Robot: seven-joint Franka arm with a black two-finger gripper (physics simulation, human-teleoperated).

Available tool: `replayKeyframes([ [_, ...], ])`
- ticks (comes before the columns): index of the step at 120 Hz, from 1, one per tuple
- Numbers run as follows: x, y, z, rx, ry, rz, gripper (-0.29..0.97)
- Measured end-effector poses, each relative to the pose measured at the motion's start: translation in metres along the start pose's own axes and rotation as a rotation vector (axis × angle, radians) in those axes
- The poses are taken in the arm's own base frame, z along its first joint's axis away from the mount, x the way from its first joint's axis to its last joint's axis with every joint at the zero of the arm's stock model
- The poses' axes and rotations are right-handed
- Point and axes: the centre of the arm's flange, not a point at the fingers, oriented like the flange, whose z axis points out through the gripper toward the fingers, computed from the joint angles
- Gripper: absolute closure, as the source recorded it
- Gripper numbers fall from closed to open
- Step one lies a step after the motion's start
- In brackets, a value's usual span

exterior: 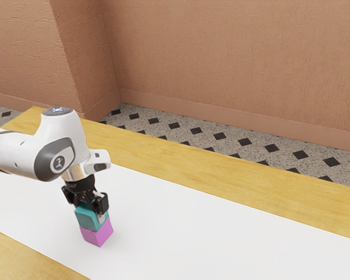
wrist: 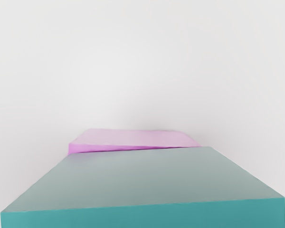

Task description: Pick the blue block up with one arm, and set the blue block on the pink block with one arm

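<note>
A teal-blue block (exterior: 91, 218) rests on top of a pink block (exterior: 97, 234) on the white mat, near the exterior view's lower left. My black gripper (exterior: 88, 205) comes straight down on the blue block, its fingers at the block's two sides, shut on it. In the wrist view the blue block (wrist: 142, 187) lies broad just under my hand, with the pink block (wrist: 133, 139) peeking out beyond it, slightly turned against it.
The white mat (exterior: 221, 239) runs across the wooden table (exterior: 233, 175), whose far edge drops to a speckled floor (exterior: 245, 143) and brown walls. My white arm (exterior: 35, 153) enters from the exterior view's left.
</note>
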Motion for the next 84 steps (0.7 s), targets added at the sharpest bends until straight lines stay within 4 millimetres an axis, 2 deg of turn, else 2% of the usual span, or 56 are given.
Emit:
replayKeyframes([
  [26,0.000,0.000,-0.001,-0.004,0.001,-0.007,0.14],
  [32,0.001,0.000,-0.009,-0.001,0.019,-0.007,0.11],
  [38,0.011,0.006,-0.043,0.007,0.090,0.003,0.09],
  [45,0.039,0.017,-0.122,0.006,0.210,0.023,0.07],
  [53,0.062,0.023,-0.232,0.012,0.333,0.056,0.05],
  [57,0.064,0.017,-0.266,0.022,0.353,0.070,0.04],
  [62,0.062,0.008,-0.290,0.033,0.350,0.086,0.03],
  [66,0.060,0.013,-0.312,0.037,0.361,0.118,0.03],
  [69,0.058,0.017,-0.320,0.037,0.357,0.144,0.03],
  [77,0.055,0.030,-0.322,0.038,0.309,0.213,0.02],
  [84,0.053,0.031,-0.313,0.038,0.255,0.246,0.01],
])
